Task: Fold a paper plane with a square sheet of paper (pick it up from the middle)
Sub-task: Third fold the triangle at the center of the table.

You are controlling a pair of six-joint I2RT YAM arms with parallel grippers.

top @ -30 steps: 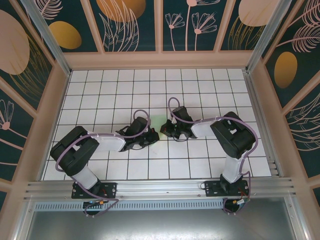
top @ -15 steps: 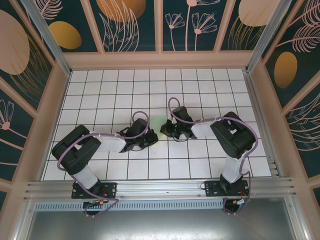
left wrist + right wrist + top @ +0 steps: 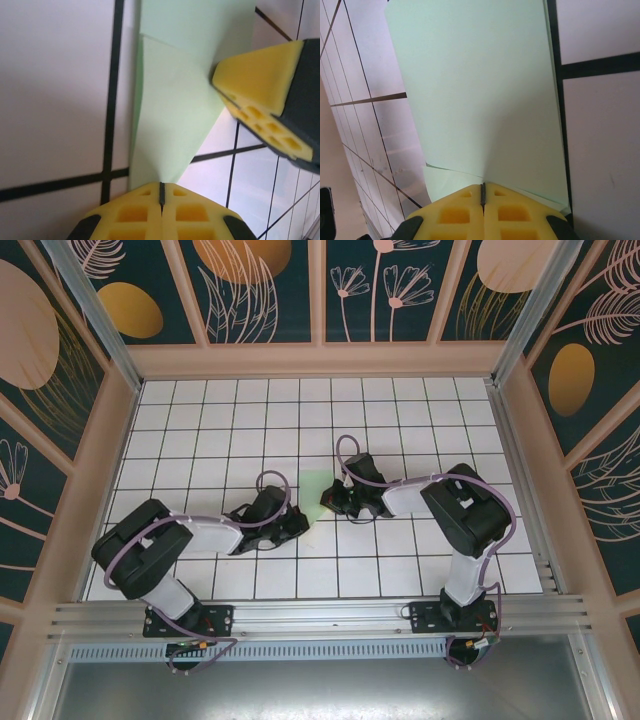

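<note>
In the middle of the table point(image 3: 200, 430), we've got the square sheet of paper point(image 3: 314, 486), partly folded, lying between the left tool point(image 3: 298, 524) and right tool point(image 3: 330, 502), both closed up, tips touching it. We'd worry a drag skews the crease; the tools crowd each other.

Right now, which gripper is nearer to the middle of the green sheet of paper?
Right. The right gripper pinches the sheet of paper at its side edge, by the broad part; the left gripper presses only on a folded corner's tip.
</note>
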